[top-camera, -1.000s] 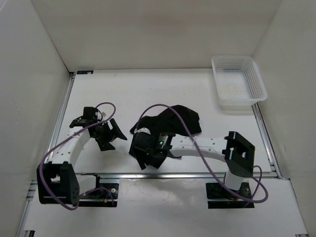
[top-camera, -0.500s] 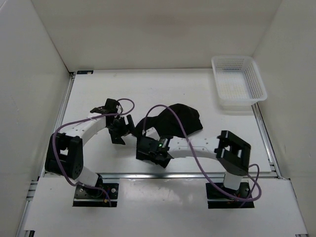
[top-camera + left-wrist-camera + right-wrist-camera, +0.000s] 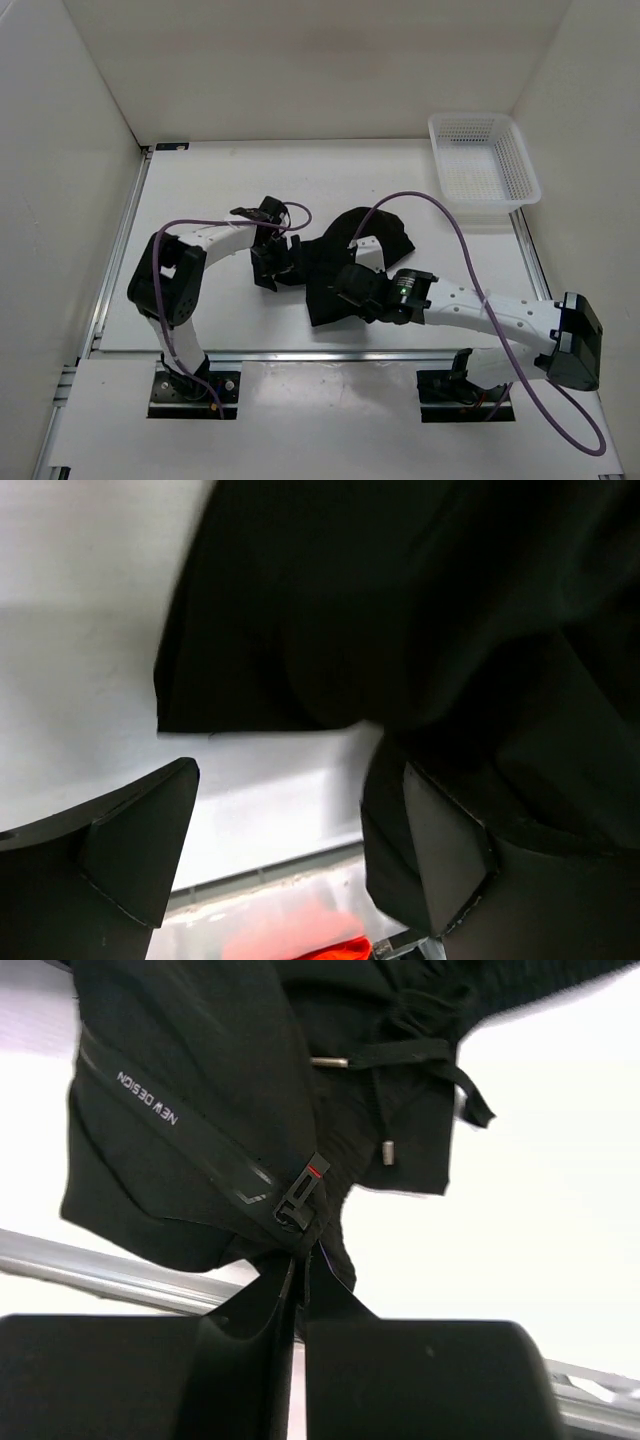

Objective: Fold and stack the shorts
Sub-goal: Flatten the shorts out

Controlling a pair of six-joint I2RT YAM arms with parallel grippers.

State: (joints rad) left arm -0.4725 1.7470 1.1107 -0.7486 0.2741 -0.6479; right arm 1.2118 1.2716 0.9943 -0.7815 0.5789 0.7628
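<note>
shorts (image 3: 358, 245): black, crumpled in a heap mid-table, near-centre; not flat, no fold made yet.
detail: waistband w/ drawstring (image 3: 420, 1058) bunched at top of right wrist view; zip pull (image 3: 300, 1196) on a pocket seam just above the fingertips.
handling (judged): soft, light, limp; will sag and drag when lifted. shell cloth looks smooth, may slip from a thin pinch. best hold = hem corners or waistband, not the cord.
right gripper (image 3: 340, 295): fingers pinched together on a fold of the cloth just below the zip, at heap's near side.
left gripper (image 3: 272, 262): fingers spread wide at heap's left edge, straddling a hem corner; right finger against or v. near cloth, can't tell which. nothing held.
step (judged): getting two holds to spread it flat; early in task.
mesh basket (image 3: 437, 160): white, far right corner, well apart from heap.
table (image 3: 200, 190): white.
</note>
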